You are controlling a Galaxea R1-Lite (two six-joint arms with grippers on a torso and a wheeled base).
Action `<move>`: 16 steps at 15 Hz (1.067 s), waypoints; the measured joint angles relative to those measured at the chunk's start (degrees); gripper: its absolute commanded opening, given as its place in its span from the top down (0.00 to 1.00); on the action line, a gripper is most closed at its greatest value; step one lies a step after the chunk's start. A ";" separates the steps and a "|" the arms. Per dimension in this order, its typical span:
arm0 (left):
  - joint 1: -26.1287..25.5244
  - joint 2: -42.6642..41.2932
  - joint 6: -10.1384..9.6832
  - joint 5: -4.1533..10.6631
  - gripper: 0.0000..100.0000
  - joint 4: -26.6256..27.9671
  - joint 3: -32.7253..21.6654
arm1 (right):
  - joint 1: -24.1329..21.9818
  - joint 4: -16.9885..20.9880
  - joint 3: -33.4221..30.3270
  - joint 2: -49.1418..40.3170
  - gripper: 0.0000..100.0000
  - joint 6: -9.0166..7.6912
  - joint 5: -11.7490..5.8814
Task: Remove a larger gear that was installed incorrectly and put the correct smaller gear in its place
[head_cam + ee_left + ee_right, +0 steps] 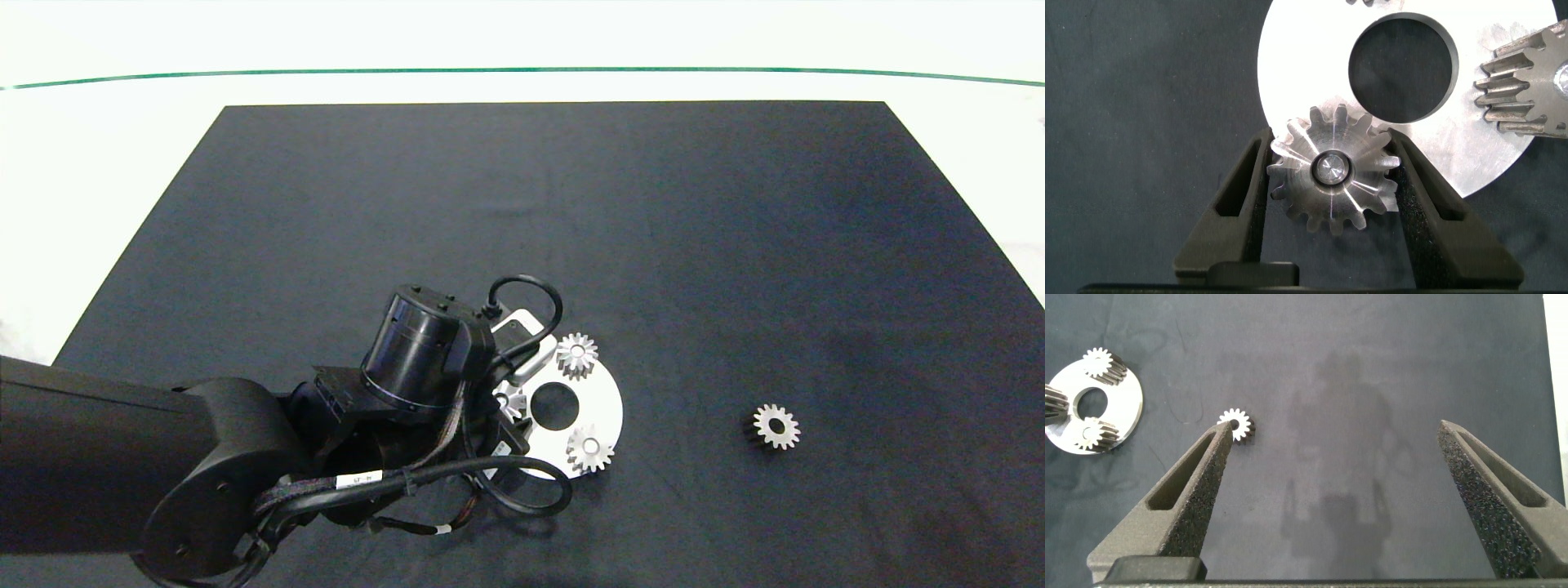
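the larger gear (1333, 175) sits on a pin at the edge of the round metal plate (1486, 147), and the left gripper (1331, 184) is around it, one dark finger (1237, 204) on each side, pressed right up against its teeth, so the gripper is holding it. from above, the left arm (245, 457) reaches in from the left and covers most of that gear, so only a bit of it (510, 402) peeks out beside the plate's big round hole (554, 406). two more gears stand on the same plate (608, 408), one at the far side (576, 355) and one at the near side (589, 448). the smaller gear (775, 426) lies by itself on the black mat (735, 245), well apart from the plate, off to the right. the right gripper (1372, 498) is up above the mat with its two fingers spread wide and nothing between them; in its own view the loose gear (1236, 423) shows just past the tip of one finger (1200, 482), and the plate (1127, 416) is farther off. this arm does not show in the view from above
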 measured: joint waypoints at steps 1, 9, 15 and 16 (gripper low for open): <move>-0.01 0.04 0.00 0.00 0.75 0.02 -0.02 | 0.00 0.00 0.00 0.00 0.00 0.00 0.00; -0.39 0.06 -0.12 -0.11 0.75 9.92 -5.90 | 0.00 0.02 0.00 0.00 0.00 0.00 0.09; -0.48 0.04 -0.20 0.00 0.75 9.79 -6.89 | 0.00 0.02 0.00 0.00 0.00 0.00 0.17; -0.48 0.00 -0.26 -0.02 0.75 9.73 -6.73 | 0.00 0.00 0.00 0.00 0.00 0.00 0.20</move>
